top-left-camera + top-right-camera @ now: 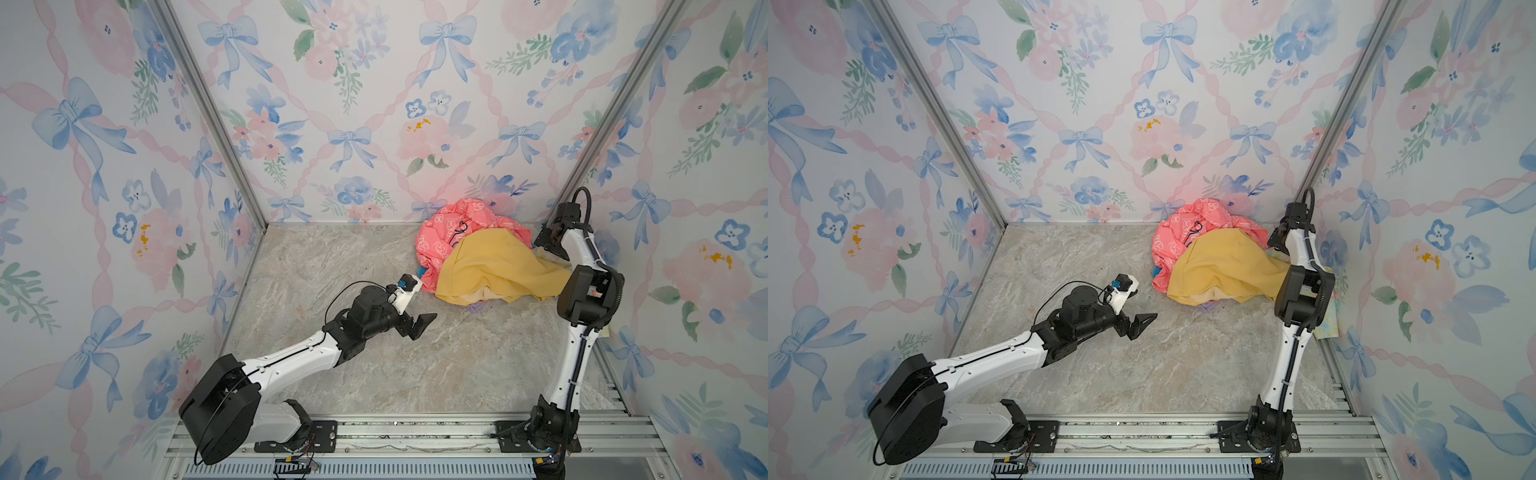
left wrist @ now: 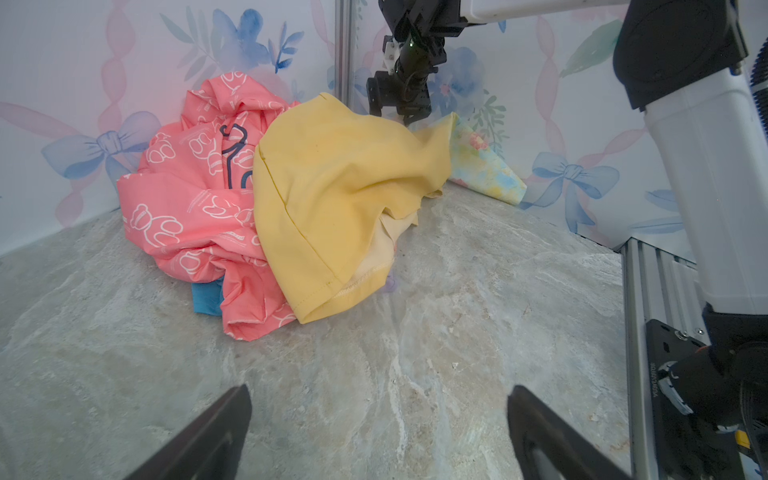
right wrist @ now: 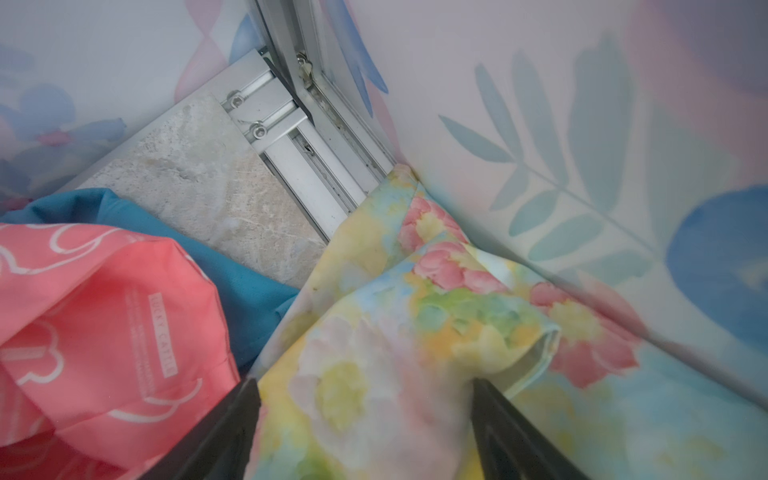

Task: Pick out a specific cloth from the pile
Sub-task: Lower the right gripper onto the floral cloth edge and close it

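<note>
at the far right corner, the right pincer [image 3: 362, 386], released, straddles the cloth [image 3: 457, 307]; the left pincer [image 2: 380, 392], released, sits well apart.

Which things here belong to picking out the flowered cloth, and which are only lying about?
Job:
- flowered cloth, against the wall
- right end effector, open astride a fold of it
- pile

Lying about:
- coral cloth
- mustard cloth
- blue cloth
- lilac scrap
- left end effector, open, apart from the pile
</note>
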`<action>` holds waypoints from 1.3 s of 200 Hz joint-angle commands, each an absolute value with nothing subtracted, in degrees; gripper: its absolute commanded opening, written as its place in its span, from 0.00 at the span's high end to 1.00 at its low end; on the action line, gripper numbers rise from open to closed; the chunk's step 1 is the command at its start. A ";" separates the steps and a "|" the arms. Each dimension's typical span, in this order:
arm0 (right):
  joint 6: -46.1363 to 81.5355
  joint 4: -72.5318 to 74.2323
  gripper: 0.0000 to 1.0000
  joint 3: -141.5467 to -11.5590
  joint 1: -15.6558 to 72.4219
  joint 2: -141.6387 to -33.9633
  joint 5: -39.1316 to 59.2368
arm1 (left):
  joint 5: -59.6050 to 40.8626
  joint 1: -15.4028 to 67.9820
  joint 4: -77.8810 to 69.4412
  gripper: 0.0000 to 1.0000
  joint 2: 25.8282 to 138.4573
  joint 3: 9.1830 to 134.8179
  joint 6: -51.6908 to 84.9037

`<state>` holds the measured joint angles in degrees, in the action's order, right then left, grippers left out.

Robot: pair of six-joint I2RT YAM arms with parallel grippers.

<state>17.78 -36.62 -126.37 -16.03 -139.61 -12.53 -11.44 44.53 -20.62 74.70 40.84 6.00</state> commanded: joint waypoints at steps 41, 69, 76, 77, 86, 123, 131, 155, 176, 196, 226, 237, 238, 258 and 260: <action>19.86 -30.61 0.56 -121.93 -16.86 -138.58 -7.61 | -13.02 43.13 -21.25 0.03 76.46 42.77 7.12; 19.91 -26.74 1.00 -119.44 -17.06 -135.82 -7.02 | -13.07 43.07 -21.44 0.03 76.82 42.77 7.30; 19.95 -25.74 1.00 -118.76 -17.07 -134.86 -7.21 | -13.10 43.07 -21.47 0.03 77.04 42.82 7.38; 19.99 -25.57 1.00 -118.62 -17.06 -134.71 -7.21 | -13.10 43.11 -21.47 0.03 77.06 42.81 7.42; 20.13 -23.70 1.00 -117.09 -17.01 -132.75 -7.39 | -13.11 42.99 -21.54 0.03 77.23 42.80 7.45; 20.04 -18.21 1.00 -113.33 -17.14 -123.80 -9.25 | -14.37 42.74 -21.79 0.04 77.77 43.10 7.96; 19.95 -18.24 1.00 -114.00 -17.19 -122.77 -9.20 | -14.44 42.74 -21.90 0.04 77.49 42.94 7.91; 20.65 -17.57 1.00 -115.13 -17.34 -120.16 -8.97 | -13.24 42.46 -21.93 0.03 77.20 42.74 7.65; 21.07 -16.90 1.00 -116.38 -17.64 -118.42 -9.58 | -13.18 42.45 -21.95 0.04 77.13 42.72 7.67; 21.28 -17.81 1.00 -119.56 -17.96 -118.15 -9.57 | -13.27 42.45 -21.99 0.04 77.41 42.81 7.82; 23.16 -16.23 1.00 -122.31 -17.94 -116.58 -9.36 | -13.29 42.47 -22.06 0.04 78.39 42.72 7.43; 23.54 -16.66 1.00 -124.74 -17.77 -116.43 -9.27 | -13.23 42.45 -22.03 0.04 78.79 42.93 7.61; 23.50 -16.72 1.00 -124.99 -17.76 -116.44 -9.29 | -13.25 42.45 -22.04 0.04 78.81 42.91 7.63; 23.15 -18.69 1.00 -131.11 -17.45 -117.13 -9.38 | -13.41 42.46 -22.05 0.04 79.30 43.08 7.73; 23.17 -18.82 1.00 -131.74 -17.44 -117.20 -9.29 | -13.44 42.52 -22.06 0.04 79.35 43.14 7.73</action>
